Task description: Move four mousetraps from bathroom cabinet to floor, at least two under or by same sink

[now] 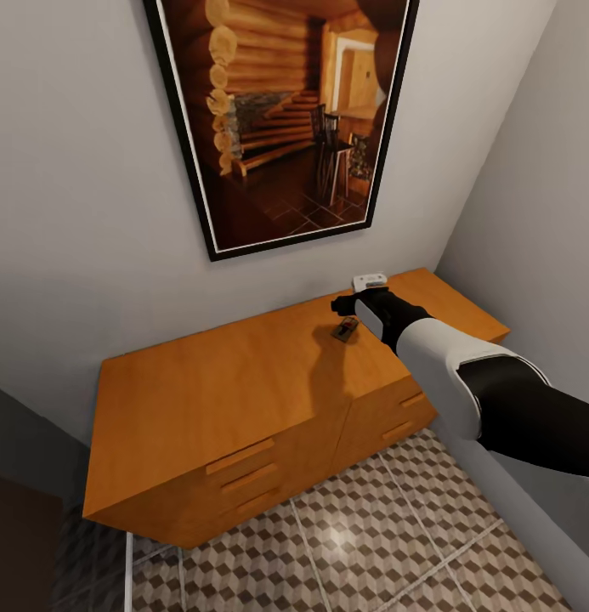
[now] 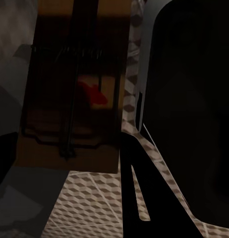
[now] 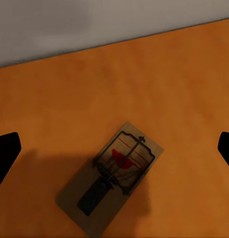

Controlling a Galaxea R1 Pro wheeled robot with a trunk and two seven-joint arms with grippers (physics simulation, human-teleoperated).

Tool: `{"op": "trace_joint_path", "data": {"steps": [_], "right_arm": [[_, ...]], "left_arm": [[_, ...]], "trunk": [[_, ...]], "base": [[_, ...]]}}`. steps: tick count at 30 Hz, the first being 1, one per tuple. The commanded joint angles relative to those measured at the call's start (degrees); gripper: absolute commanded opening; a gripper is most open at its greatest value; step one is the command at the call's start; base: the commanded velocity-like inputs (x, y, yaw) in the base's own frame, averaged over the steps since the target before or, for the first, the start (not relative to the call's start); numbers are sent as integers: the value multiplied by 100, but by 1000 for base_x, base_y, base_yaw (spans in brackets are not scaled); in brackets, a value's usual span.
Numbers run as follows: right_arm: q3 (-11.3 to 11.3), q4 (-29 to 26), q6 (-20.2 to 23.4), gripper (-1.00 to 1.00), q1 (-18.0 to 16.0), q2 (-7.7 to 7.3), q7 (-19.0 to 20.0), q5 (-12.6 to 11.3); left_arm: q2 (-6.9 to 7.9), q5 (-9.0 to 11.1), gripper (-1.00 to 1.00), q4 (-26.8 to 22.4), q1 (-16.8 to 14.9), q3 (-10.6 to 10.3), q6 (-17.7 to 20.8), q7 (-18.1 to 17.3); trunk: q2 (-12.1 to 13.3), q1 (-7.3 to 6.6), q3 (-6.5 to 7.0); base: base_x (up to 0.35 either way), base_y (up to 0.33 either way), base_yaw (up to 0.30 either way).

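Note:
One mousetrap [image 1: 345, 330], a tan board with dark wire and a red spot, lies on the flat top of the orange-brown cabinet [image 1: 218, 399] near its right end. My right gripper [image 1: 345, 308] hovers just above it, open. In the right wrist view that mousetrap [image 3: 112, 176] lies between and below the widely spread fingertips [image 3: 5, 153] of the right gripper [image 3: 114, 151]. In the dim left wrist view another mousetrap [image 2: 75, 94] hangs close to the camera above the cube-patterned bathroom floor [image 2: 94, 203], held in my left gripper [image 2: 70, 148].
A small white camera [image 1: 370, 280] sits on the wrist of the right arm. A large framed picture [image 1: 286, 119] hangs above. A grey wall [image 1: 532, 212] closes the right side. Cube-patterned floor tiles [image 1: 345, 544] lie before the cabinet's drawers [image 1: 243, 476].

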Motion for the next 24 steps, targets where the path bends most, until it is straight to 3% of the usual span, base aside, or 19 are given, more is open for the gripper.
{"op": "trace_joint_path", "data": {"steps": [1,24], "right_arm": [[48,-8,31,100,-3,1,-19,-58],[48,20,40,100,-3,-7,6,-55]], "left_arm": [[-2,36,-100,12,-5,-48,-8,5],[-1,36,-100,12,3,-48,-6,5]], "trunk": [[-10,3,-9],[-10,3,-149]], "base": [[0,0,0],[0,0,0]]}}
